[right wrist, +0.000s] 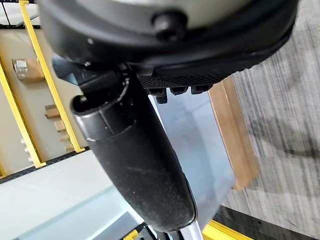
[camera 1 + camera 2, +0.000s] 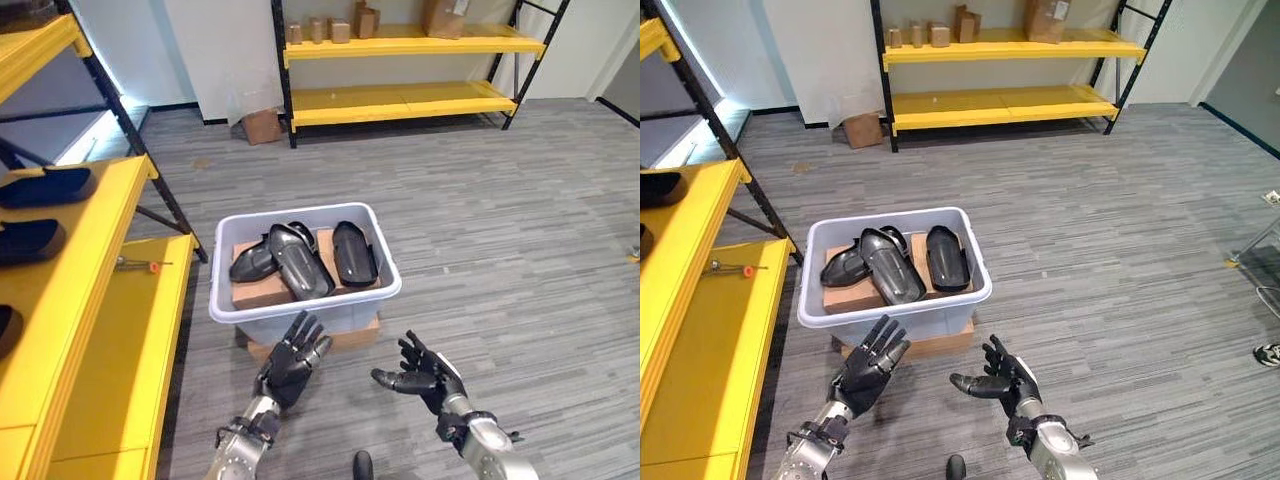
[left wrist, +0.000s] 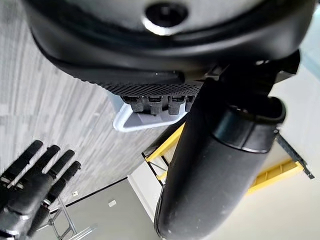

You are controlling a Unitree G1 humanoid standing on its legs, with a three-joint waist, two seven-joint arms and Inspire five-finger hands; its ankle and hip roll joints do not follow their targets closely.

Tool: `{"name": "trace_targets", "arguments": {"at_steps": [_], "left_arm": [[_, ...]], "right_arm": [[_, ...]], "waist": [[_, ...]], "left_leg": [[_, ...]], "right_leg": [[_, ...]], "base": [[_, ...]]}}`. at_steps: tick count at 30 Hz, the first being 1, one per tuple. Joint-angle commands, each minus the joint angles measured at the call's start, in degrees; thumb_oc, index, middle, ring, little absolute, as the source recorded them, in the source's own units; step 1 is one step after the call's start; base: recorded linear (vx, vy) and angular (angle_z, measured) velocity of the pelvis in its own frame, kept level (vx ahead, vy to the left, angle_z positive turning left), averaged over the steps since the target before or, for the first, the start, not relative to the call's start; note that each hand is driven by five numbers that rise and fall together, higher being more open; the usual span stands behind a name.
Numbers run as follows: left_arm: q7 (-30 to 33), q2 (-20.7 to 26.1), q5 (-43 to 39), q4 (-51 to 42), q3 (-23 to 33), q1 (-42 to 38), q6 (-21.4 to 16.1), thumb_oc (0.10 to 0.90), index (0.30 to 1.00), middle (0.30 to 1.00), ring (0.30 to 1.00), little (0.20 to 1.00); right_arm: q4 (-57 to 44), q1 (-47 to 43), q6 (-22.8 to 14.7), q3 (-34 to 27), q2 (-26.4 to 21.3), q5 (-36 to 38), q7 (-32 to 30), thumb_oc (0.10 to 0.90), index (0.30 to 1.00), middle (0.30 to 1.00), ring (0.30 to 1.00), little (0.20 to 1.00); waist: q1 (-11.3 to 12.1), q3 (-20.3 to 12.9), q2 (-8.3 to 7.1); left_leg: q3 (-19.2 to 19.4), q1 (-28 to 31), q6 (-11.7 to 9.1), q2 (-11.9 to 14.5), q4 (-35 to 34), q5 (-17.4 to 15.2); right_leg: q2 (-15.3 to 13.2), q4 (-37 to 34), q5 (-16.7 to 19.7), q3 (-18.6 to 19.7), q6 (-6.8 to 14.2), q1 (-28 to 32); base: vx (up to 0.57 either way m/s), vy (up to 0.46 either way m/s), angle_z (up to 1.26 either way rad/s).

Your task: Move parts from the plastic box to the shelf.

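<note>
A pale plastic box (image 2: 305,296) stands on the floor on a flat cardboard carton (image 2: 355,336). Inside it several dark curved shell parts (image 2: 300,258) lie on a brown cardboard piece. My left hand (image 2: 290,362) hovers just in front of the box's near wall, fingers straight and spread, holding nothing. My right hand (image 2: 420,375) hangs to the right of it and a little nearer, fingers relaxed and empty. The yellow shelf (image 2: 70,320) runs along the left, with dark parts (image 2: 45,186) lying on its upper level. The box wall (image 1: 195,130) shows past my right hand's fingers.
A small tool with an orange tip (image 2: 140,265) lies on the lower yellow level. Another yellow shelf (image 2: 400,100) stands at the far wall with cardboard boxes (image 2: 440,18) on it, and a brown carton (image 2: 262,126) sits on the floor beside it. Grey plank floor extends to the right.
</note>
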Motion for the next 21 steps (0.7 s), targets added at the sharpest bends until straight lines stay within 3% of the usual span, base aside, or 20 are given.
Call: {"name": "trace_targets", "arguments": {"at_steps": [1,4,5,6,9,11,13,16,17,19,21], "left_arm": [[-2.0,0.5,0.8,-5.9,0.4,-1.7,-3.6,0.900,1.000,1.000,1.000,1.000],[-0.9,0.9,0.4,-6.1,0.8,-1.7,-4.9,0.900,1.000,1.000,1.000,1.000],[-0.2,1.2,-1.0,-5.9,1.5,-1.5,-6.0,0.900,1.000,1.000,1.000,1.000],[-0.2,1.2,-1.1,-5.9,1.6,-1.4,-6.0,0.900,1.000,1.000,1.000,1.000],[-0.5,1.0,-2.6,-5.7,2.8,-0.1,-6.9,0.900,1.000,1.000,1.000,1.000],[-1.6,0.5,-2.7,-5.1,3.7,0.7,-7.2,0.900,1.000,1.000,1.000,1.000],[-4.0,-0.5,-3.4,-4.5,4.8,1.4,-8.0,0.900,1.000,1.000,1.000,1.000],[-7.2,-1.4,-4.2,-4.5,5.8,2.2,-8.4,0.900,1.000,1.000,1.000,1.000],[-7.7,-1.4,-3.9,-4.9,6.0,2.4,-9.4,0.900,1.000,1.000,1.000,1.000],[-6.7,-1.1,-2.8,-5.4,5.8,2.1,-10.3,0.900,1.000,1.000,1.000,1.000],[-6.0,-0.8,-1.6,-5.6,5.4,1.7,-11.1,0.900,1.000,1.000,1.000,1.000]], "right_arm": [[-4.0,-1.2,-5.9,-2.2,-1.5,-0.3,3.7,0.900,1.000,1.000,1.000,1.000],[-4.6,-1.9,-5.0,-1.7,-1.4,-1.0,4.7,0.900,1.000,1.000,1.000,1.000],[-5.1,-2.2,-4.1,-0.8,-1.5,-1.4,4.6,0.900,1.000,1.000,1.000,1.000],[-5.1,-2.3,-4.1,-0.8,-1.6,-1.3,4.6,0.900,1.000,1.000,1.000,1.000],[-5.8,-2.4,-3.3,0.3,-2.1,-0.9,4.0,0.900,1.000,1.000,1.000,1.000],[-6.0,-2.4,-3.4,0.4,-2.3,-1.0,4.1,0.900,1.000,1.000,1.000,1.000],[-6.1,-2.2,-3.3,0.4,-2.4,-0.9,4.8,0.900,1.000,1.000,1.000,1.000],[-6.9,-1.4,-4.5,-0.4,-3.0,-1.2,5.0,0.900,1.000,1.000,1.000,1.000],[-7.7,-0.8,-7.5,-1.6,-3.4,-0.3,5.4,0.900,1.000,1.000,1.000,1.000],[-10.2,0.2,-10.5,-2.5,-3.6,-1.1,4.3,0.900,1.000,1.000,1.000,1.000],[-12.6,1.2,-11.2,-3.1,-3.5,-0.4,3.5,0.900,1.000,1.000,1.000,1.000]], "waist": [[1.4,-1.8,0.12],[1.8,-1.2,1.01],[2.2,-0.9,1.97],[2.2,-0.9,2.04],[3.9,-0.5,3.22],[4.7,0.1,3.30],[5.0,0.7,3.38],[4.7,0.8,3.65],[4.1,0.6,4.09],[3.5,0.1,4.49],[3.0,0.0,4.72]], "left_leg": [[0.4,-5.4,3.0,-0.7,-5.1,9.6],[0.8,-4.5,3.2,-0.6,-12.6,10.2],[1.1,-5.2,2.4,0.1,-21.2,12.9],[1.0,-5.1,2.3,0.2,-22.0,13.2],[-3.2,-7.2,0.4,4.4,-35.0,20.8],[-6.3,-7.9,0.0,6.7,-38.2,22.7],[-8.5,-7.8,-0.4,8.5,-39.5,22.5],[-8.3,-6.8,-0.9,10.4,-40.3,22.0],[-6.8,-5.7,-1.5,11.6,-40.5,21.9],[-5.6,-4.9,-1.7,12.1,-40.3,21.5],[-5.1,-4.3,-1.5,11.6,-39.8,21.0]], "right_leg": [[1.0,0.9,0.7,-2.5,4.9,-0.8],[1.6,1.5,-0.5,-1.4,5.3,0.2],[2.2,1.9,-1.5,-1.0,5.5,0.9],[2.2,1.8,-1.5,-0.9,5.5,1.1],[2.8,1.6,-2.7,0.6,5.3,3.4],[2.4,2.3,-3.3,1.7,5.2,4.1],[1.7,3.8,-4.2,2.3,5.4,4.1],[0.7,5.5,-5.4,1.5,5.6,4.0],[0.2,6.6,-6.3,0.8,5.9,4.0],[-0.2,7.8,-7.1,0.4,6.1,3.8],[-0.6,8.6,-7.8,0.2,6.1,3.8]], "base": [[0.16,-0.023,0.23],[0.20,0.055,-0.08],[0.17,0.105,-0.21],[0.24,0.138,-0.23],[0.26,0.128,-0.26],[0.22,0.123,-0.33],[0.23,0.181,-0.29],[0.24,0.271,-0.44],[0.24,0.293,-0.30],[0.26,0.330,0.02],[0.22,0.339,-0.16]]}}
